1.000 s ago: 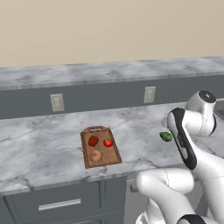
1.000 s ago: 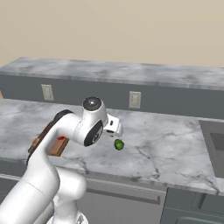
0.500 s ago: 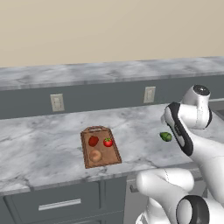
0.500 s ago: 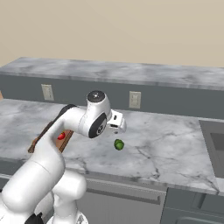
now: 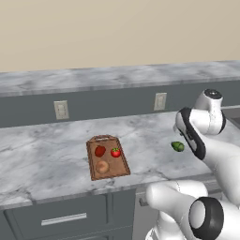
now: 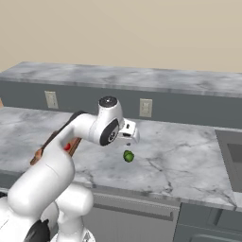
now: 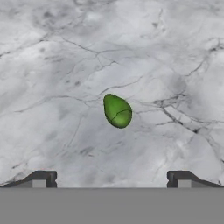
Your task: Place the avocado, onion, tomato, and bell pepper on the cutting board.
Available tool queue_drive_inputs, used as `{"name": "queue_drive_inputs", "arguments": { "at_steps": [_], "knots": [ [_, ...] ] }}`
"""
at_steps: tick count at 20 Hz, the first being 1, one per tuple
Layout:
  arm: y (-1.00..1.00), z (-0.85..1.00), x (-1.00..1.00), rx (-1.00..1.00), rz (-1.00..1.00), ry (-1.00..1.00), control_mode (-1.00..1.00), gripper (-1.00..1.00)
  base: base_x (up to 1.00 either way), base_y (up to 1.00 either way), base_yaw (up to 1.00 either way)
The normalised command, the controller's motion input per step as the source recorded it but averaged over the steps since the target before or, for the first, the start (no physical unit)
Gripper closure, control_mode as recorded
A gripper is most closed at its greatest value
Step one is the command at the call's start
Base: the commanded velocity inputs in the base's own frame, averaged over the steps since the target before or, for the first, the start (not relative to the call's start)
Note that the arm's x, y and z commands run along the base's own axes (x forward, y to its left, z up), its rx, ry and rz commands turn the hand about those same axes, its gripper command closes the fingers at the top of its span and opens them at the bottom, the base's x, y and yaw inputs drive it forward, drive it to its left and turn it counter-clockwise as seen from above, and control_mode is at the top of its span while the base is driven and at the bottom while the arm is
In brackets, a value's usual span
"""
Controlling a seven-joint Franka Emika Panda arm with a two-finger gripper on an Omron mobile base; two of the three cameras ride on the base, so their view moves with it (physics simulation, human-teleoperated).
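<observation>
Hand view: avocado (image 7: 117,111) lies alone on the marble counter (image 7: 52,65), ahead of the gripper (image 7: 112,178) and centred between its tips, long axis running roughly away from the fingers, slightly tilted. Fingers spread wide, holding nothing, above it. Onion (image 5: 102,166), tomato (image 5: 115,152) and bell pepper (image 5: 100,151) sit on the cutting board (image 5: 123,170), well apart from the avocado.

Greens, reds and browns on grey-veined marble.

The avocado (image 7: 117,111) is glossy green, centre of the hand view, on a counter (image 7: 65,65) of pale grey marble with dark veins. Left of centre in the left base view, the cutting board (image 5: 123,166) is warm brown wood carrying a deep-red bell pepper (image 5: 100,151), a bright-red tomato (image 5: 116,152) with a green cap, and an orange-tan onion (image 5: 102,166). The backsplash (image 5: 108,103) is slate grey, the wall (image 5: 117,33) beige.
</observation>
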Motion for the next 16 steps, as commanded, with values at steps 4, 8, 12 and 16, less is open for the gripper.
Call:
{"name": "queue_drive_inputs", "arguments": {
  "at_steps": [4,8,12,16],
  "knots": [
    [0.0,-0.29,0.24,0.0,0.0,0.01,-1.0,-1.0,0.0,0.0,0.0],
    [0.0,-0.28,0.25,0.0,0.0,0.0,-1.0,-1.0,0.0,0.0,0.0],
    [0.0,-0.26,0.25,0.0,0.0,0.0,-1.0,-1.0,0.0,0.0,0.0],
    [-0.03,-0.25,0.25,0.0,0.0,0.02,-1.0,-1.0,0.0,0.0,0.0]
  ]
}}
